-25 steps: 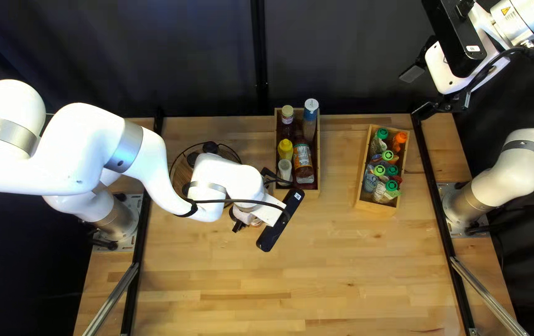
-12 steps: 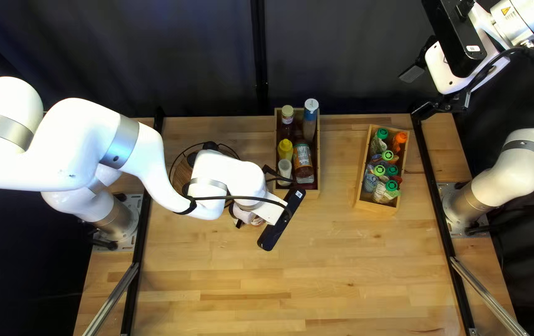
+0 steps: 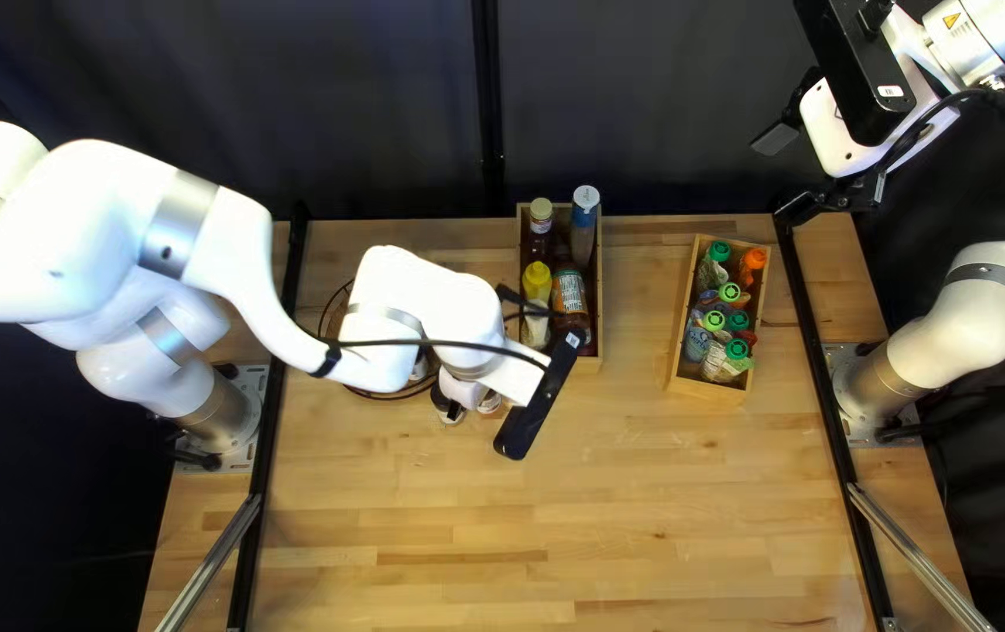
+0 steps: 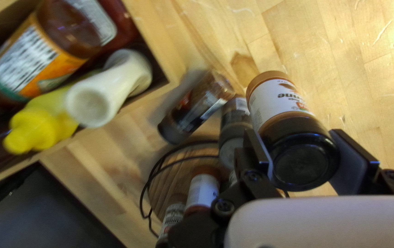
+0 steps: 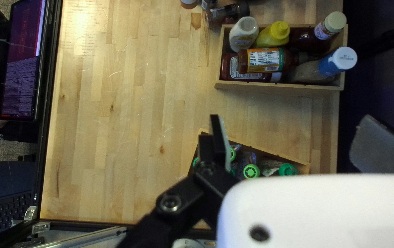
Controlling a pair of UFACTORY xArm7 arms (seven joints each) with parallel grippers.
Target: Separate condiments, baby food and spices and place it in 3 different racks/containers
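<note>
Left claw (image 3: pixel 471 399) grips a black-capped jar (image 4: pixel 293 131) between both fingers. Beside the claw sits the round wire rack (image 4: pixel 167 177).

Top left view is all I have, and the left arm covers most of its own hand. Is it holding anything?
Observer: Yes. The left wrist view shows a spice jar with a black cap, pressed from both sides by the fingers of the left hand.
Operator: And under the arm, between the bottle box and the round rack?
Observer: A smaller dark jar is on the table there, outside both the bottle box and the round rack.
</note>
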